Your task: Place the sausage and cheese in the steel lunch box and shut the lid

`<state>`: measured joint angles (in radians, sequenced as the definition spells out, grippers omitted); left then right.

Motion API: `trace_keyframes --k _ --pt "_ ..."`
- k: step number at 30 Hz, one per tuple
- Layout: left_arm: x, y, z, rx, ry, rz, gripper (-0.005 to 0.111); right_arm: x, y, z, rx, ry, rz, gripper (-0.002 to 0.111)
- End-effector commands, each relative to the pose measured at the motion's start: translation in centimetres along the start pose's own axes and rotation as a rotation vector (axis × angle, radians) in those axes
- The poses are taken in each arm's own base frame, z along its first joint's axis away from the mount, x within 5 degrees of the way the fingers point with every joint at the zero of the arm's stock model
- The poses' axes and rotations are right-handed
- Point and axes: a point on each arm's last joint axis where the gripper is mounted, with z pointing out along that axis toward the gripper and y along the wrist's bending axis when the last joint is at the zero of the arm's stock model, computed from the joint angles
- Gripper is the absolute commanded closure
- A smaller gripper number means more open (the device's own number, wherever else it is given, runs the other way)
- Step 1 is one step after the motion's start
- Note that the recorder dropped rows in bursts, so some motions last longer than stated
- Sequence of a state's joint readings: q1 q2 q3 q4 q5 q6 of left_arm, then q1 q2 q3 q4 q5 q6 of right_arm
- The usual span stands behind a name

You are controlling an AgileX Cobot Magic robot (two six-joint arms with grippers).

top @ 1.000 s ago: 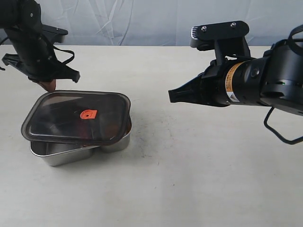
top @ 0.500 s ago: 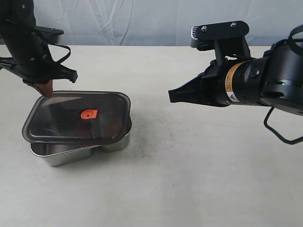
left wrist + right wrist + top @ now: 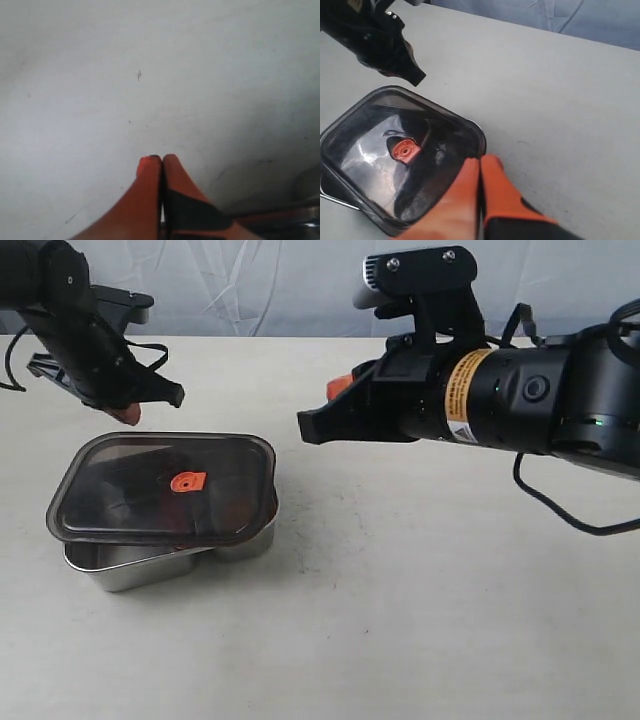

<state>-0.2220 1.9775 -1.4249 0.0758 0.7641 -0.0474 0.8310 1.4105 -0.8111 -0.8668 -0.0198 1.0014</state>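
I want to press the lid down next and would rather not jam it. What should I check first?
1. The lid lies on the box: ok.
2. The lid sits square and flush: not ok. It looks skewed, with box wall showing below its front edge.
3. The sausage and cheese are inside: cannot tell, the lid is too dark.
4. The left gripper is shut, empty and off the lid: ok.
5. The right gripper is shut, empty and off the lid: ok.
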Motion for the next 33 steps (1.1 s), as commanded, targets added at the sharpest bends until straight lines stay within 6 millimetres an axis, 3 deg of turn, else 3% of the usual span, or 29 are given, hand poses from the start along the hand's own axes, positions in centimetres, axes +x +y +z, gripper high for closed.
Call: trace_keyframes --k 1,14,23,26,33 --pt "0.6 -0.1 0.4 0.008 0.064 -0.009 0.107 0.6 -1.2 -0.1 0.129 0.078 -0.014 0.108" --pt "2.0 -0.4 -0.4 0.036 0.22 -0.04 0.107 1.3 -2.4 -0.4 0.26 0.159 -0.032 0.108" --pt "1.8 -0.1 -3.5 0.025 0.167 -0.038 0.107 1.3 -2.4 -0.4 0.261 0.157 -0.045 0.108" --pt "1.7 0.6 -4.7 -0.037 0.134 -0.037 0.107 1.5 -2.3 -0.4 0.256 0.168 0.049 0.108" --pt "1.6 1.2 -9.0 -0.075 0.024 -0.052 0.107 5.3 -1.8 0.2 0.23 0.397 0.136 0.109"
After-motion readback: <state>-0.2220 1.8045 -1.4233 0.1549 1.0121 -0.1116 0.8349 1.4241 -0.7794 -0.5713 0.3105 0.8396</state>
